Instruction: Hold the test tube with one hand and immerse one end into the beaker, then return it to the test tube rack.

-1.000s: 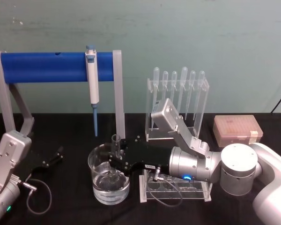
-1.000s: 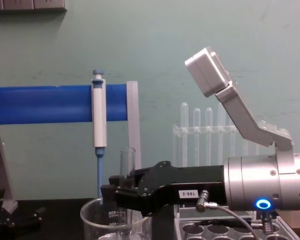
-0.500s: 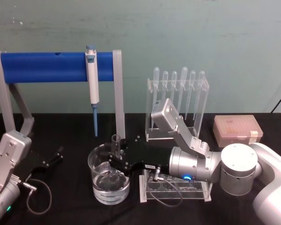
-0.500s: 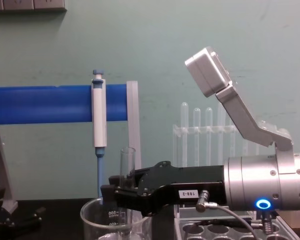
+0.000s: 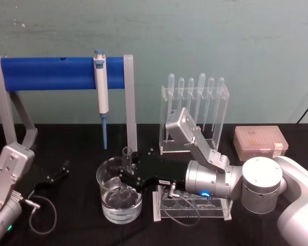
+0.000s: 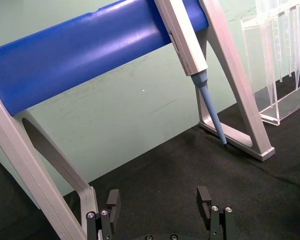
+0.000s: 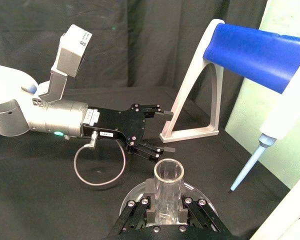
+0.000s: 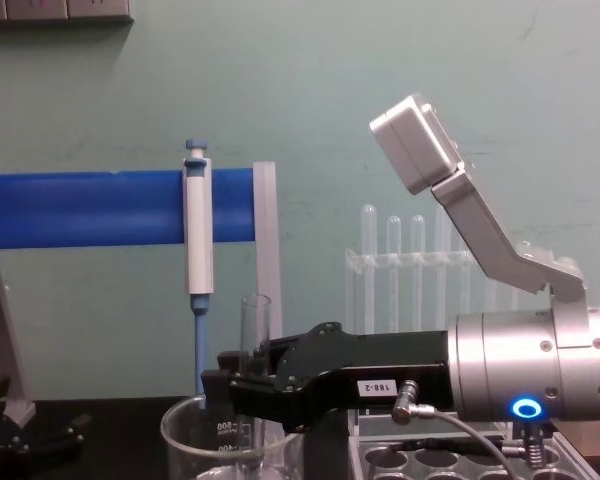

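The clear test tube (image 5: 127, 155) stands upright with its lower end down inside the wide glass beaker (image 5: 105, 197), which holds some liquid. My right gripper (image 5: 127, 178) is shut on the tube's middle, reaching in from the right over the beaker's rim. From the chest the tube's (image 8: 255, 322) open top rises above the black right gripper (image 8: 242, 385) and the beaker (image 8: 180, 432). The right wrist view looks down the tube (image 7: 168, 180) held between my fingers. My left gripper (image 5: 57, 174) is held open above the black table at the left, seen also as the left gripper (image 6: 158, 200).
A blue-and-white pipettor (image 5: 101, 92) hangs from the blue-bar stand (image 5: 51, 73) behind the beaker. A rack of thin pipettes (image 5: 195, 110) stands at the back. The clear tube rack (image 5: 195, 207) sits under my right wrist, and a pink box (image 5: 259, 142) lies far right.
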Available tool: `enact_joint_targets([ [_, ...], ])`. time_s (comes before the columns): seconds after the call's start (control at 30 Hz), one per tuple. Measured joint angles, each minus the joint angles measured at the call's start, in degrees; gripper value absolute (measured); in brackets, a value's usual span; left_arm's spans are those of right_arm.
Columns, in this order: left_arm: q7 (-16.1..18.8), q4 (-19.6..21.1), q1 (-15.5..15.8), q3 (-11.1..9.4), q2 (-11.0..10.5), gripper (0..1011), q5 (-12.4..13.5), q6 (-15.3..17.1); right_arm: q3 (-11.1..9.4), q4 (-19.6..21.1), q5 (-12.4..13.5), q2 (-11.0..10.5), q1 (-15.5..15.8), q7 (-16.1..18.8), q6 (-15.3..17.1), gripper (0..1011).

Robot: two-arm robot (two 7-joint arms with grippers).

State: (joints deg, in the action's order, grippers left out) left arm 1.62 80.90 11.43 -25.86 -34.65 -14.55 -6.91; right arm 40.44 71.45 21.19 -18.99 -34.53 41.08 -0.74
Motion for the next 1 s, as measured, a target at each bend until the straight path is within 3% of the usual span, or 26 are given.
enact_joint_targets([
  [1.0,0.0,0.0,0.0,0.0,0.0,1000,0.0,0.0,0.0,0.0,0.0,0.0,0.0,0.0,0.0,226],
])
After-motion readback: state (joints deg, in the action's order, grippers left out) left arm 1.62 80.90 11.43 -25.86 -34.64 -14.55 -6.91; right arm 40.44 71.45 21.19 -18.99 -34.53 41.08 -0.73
